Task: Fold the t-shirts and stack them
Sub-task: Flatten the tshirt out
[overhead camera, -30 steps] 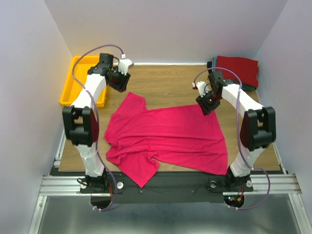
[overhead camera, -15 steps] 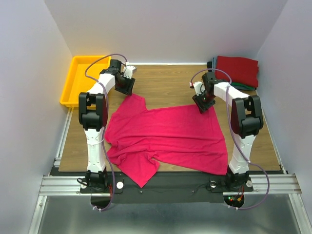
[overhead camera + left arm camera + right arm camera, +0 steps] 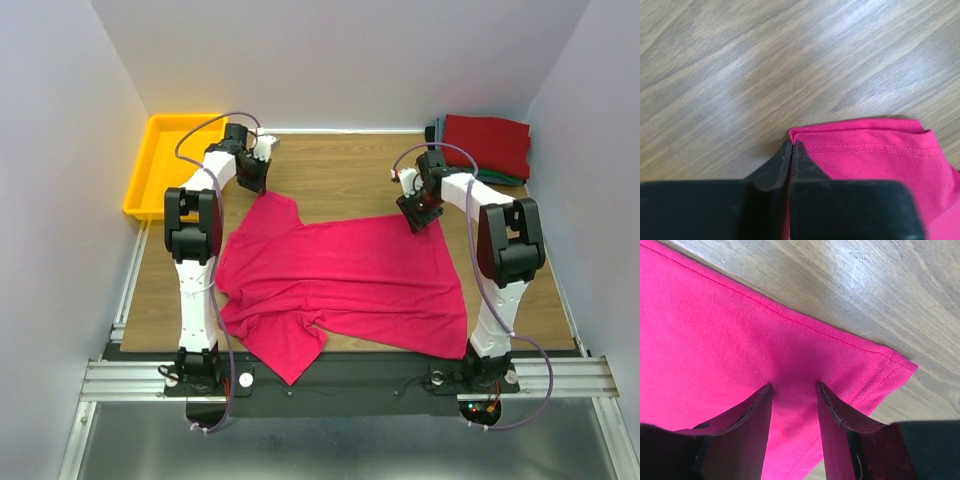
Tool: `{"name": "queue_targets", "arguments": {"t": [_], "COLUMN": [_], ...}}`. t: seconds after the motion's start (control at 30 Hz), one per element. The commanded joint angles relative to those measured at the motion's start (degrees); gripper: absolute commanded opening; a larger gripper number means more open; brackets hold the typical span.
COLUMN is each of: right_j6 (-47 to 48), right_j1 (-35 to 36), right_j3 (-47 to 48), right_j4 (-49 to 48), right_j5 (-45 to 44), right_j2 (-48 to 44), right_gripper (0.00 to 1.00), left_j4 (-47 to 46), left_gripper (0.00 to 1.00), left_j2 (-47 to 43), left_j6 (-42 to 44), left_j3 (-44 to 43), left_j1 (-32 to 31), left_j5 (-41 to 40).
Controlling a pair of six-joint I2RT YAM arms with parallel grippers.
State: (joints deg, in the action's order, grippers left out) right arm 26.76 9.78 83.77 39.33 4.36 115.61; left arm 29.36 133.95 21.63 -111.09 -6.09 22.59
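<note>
1. Arm bases: the left arm (image 3: 190, 240) and right arm (image 3: 505, 250) are standing at the near edge of the tabletop (image 3: 340, 170), both reaching away toward the far side.
2. Crimson t-shirt (image 3: 340, 275): it is lying unfolded and rumpled across the middle of the tabletop between the two arms. One near corner is spilling over the tabletop's near edge.
3. Right gripper (image 3: 420, 215): it is pressing down on the shirt's far right corner. Seen from its wrist, the gripper (image 3: 794, 386) is standing with jaws apart, both fingertips resting on the cloth and nothing clamped.
4. Left gripper (image 3: 255, 180): it is sitting at the shirt's far left corner. Seen from its wrist, the gripper (image 3: 791, 145) is clenching, its jaws pressed together on the very edge of the hemmed corner.
5. Yellow tray (image 3: 140, 190): it is sitting at the far left, close to the shirt.
6. Folded stack, far right corner: a dark red t-shirt (image 3: 487, 140) is lying on top, with a teal-green t-shirt (image 3: 505, 178) and a dark grey one (image 3: 432, 132) peeking out beneath.
</note>
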Motion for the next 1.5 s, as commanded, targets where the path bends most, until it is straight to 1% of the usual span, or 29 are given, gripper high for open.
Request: {"name": "queue_targets", "arguments": {"t": [0.0,0.13,0.23,0.37,0.53,0.77,0.97,1.07,1.17,1.2,1.23,1.3,1.33,1.37,1.4,1.47], "right_j6": [1.6,2.3,2.2,0.5,0.0,0.4,-0.1,0.0,0.2,0.3,0.6,0.8,1.0,1.0,1.0,1.4], "right_j1": [-0.9,-1.0,-1.7,-4.5,-8.3,-9.5,-9.5,-9.5,-9.5,-9.5,-9.5,-9.5,-9.5,-9.8,-10.8,-11.2], "right_j3": [-3.9,-3.9,-1.5,4.0,10.8,14.2,16.2,16.3,16.4,16.4,16.3,16.5,16.8,17.3,17.9,19.0], "right_j4": [2.0,2.1,2.2,2.2,2.8,3.6,4.5,4.7,4.7,4.8,4.8,4.7,4.7,4.7,4.8,4.7], "right_j5": [-3.7,-3.2,-1.5,1.3,3.5,5.9,11.5,11.9,10.9,10.8,10.6,10.2,10.0,9.4,9.1,8.9], "right_j2": [0.1,-2.2,-3.4,-3.3,0.0,3.4,6.5,8.3,10.0,10.3,10.6,10.9,10.9,11.1,11.2,11.6], "right_gripper": [0.46,0.46,0.48,0.54,0.60,0.61,0.59,0.56,0.49,0.45,0.34,0.24,0.12,0.04,0.01,0.00], "left_j4": [2.5,1.3,1.1,3.2,3.3,3.4,3.4,3.4,3.4,3.5,3.6,3.6,3.6,3.6,3.8,3.7], "left_gripper": [0.00,0.00,0.00,0.00,0.00,0.00,0.00,0.00,0.00,0.00,0.00,0.00,0.00,0.00,0.00,0.00], "left_j2": [-3.6,-5.9,-6.0,-4.0,-3.7,-3.8,-4.0,-4.0,-3.7,-3.6,-3.5,-3.3,-3.3,-2.9,-2.6,-2.1], "left_j6": [3.2,4.0,5.2,6.1,6.5,6.8,6.9,6.8,6.8,6.7,6.4,6.3,6.1,5.9,5.7,5.0], "left_j3": [-1.7,-1.6,-2.6,-5.1,-3.9,-3.5,-2.6,-2.5,-2.3,-2.3,-2.4,-2.7,-3.0,-3.8,-4.6,-5.9], "left_j1": [2.8,4.2,3.9,2.8,1.8,1.5,1.5,1.5,1.5,1.6,1.5,1.6,1.5,1.6,1.6,1.5], "left_j5": [0.4,0.4,0.8,0.9,0.8,0.0,-0.6,-0.7,-1.2,-1.2,-1.2,-0.7,-0.6,-0.6,-0.5,-0.4]}}
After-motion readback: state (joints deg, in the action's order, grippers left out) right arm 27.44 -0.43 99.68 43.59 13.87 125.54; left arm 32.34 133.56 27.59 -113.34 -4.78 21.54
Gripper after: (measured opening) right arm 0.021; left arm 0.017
